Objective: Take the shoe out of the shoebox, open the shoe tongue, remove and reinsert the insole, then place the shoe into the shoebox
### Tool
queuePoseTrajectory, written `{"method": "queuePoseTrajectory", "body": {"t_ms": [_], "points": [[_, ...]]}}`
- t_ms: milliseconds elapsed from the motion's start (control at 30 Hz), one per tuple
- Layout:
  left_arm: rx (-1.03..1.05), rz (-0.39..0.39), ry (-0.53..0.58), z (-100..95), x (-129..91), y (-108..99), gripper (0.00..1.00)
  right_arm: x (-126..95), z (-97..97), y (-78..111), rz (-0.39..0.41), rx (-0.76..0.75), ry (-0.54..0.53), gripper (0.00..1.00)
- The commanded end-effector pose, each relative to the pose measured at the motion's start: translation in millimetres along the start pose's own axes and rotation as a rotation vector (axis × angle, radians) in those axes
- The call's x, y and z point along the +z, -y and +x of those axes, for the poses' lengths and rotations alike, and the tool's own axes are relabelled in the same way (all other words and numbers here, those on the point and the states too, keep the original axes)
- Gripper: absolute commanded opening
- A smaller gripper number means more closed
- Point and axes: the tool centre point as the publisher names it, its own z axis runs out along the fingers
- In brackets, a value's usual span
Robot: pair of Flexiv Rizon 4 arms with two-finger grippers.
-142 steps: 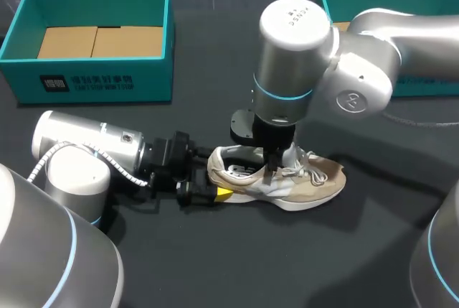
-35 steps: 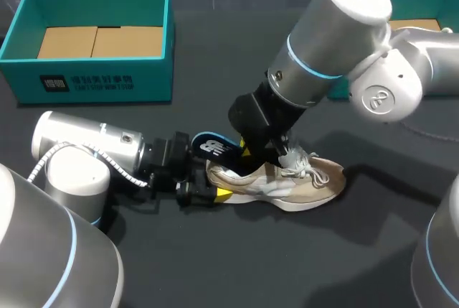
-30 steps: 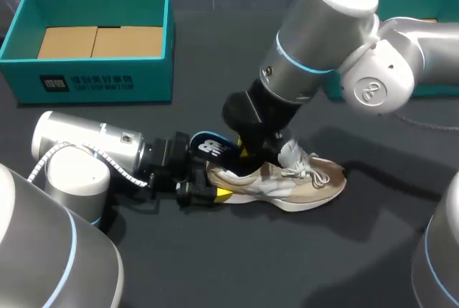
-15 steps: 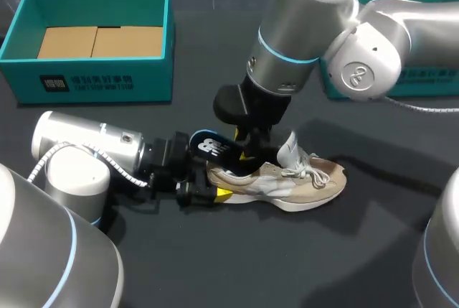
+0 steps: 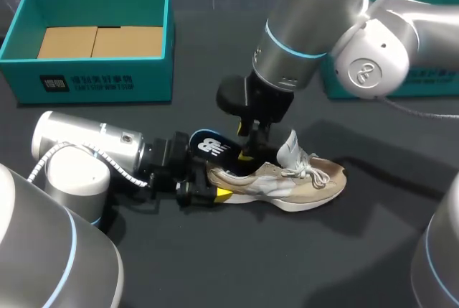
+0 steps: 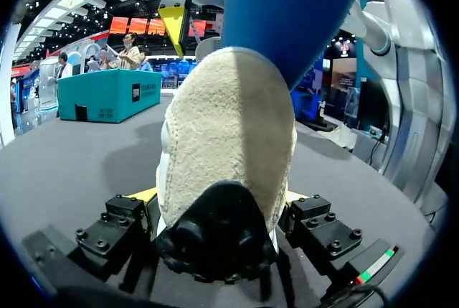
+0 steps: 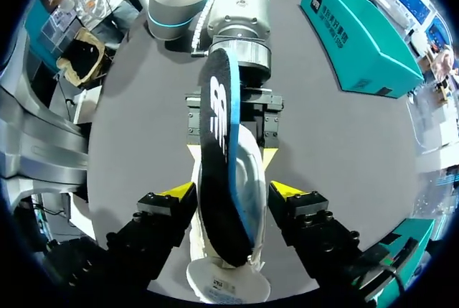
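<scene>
Your left claw [image 6: 219, 211] is clamped on the heel of the shoe [image 5: 287, 182], which lies on its sole on the table [image 5: 215, 265]. Hold it firm so the shoe can't drag. The insole [image 7: 217, 114] pokes up out of the heel opening, front end inside, slanting back over the left claw. It sits right in the mouth of your right claw [image 7: 233, 193], but I can't tell whether that claw actually grips it. Draw along the insole's length, not sideways, and mind the laces [image 5: 305, 168].
</scene>
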Motion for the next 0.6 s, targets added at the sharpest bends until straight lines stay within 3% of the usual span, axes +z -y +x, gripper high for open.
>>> {"method": "queuePoseTrajectory", "body": {"t_ms": [33, 133, 233, 400, 467, 600], "points": [[0.000, -0.001, 0.002, 3.0, 0.4, -3.4, 0.00, 1.8, 1.6, 6.7, -0.046, 0.020, -0.007, 0.72], [0.000, -0.001, 0.002, 3.0, 0.4, -3.4, 0.00, 2.6, 0.4, 3.8, -0.071, 0.050, -0.010, 0.71], [0.000, -0.001, 0.002, 3.0, 0.4, -3.4, 0.00, 2.1, 0.8, 2.4, -0.100, 0.081, 0.012, 0.53], [0.000, -0.001, 0.002, 3.0, 0.4, -3.4, 0.00, 1.9, 1.0, -0.8, -0.118, 0.086, 0.028, 0.53], [0.000, -0.001, 0.002, 3.0, 0.4, -3.4, 0.00, 1.9, 0.9, -1.0, -0.117, 0.087, 0.028, 0.61], [0.000, -0.001, 0.002, 3.0, 0.4, -3.4, 0.00, 1.9, 0.9, -1.0, -0.117, 0.087, 0.028, 0.50]]}}
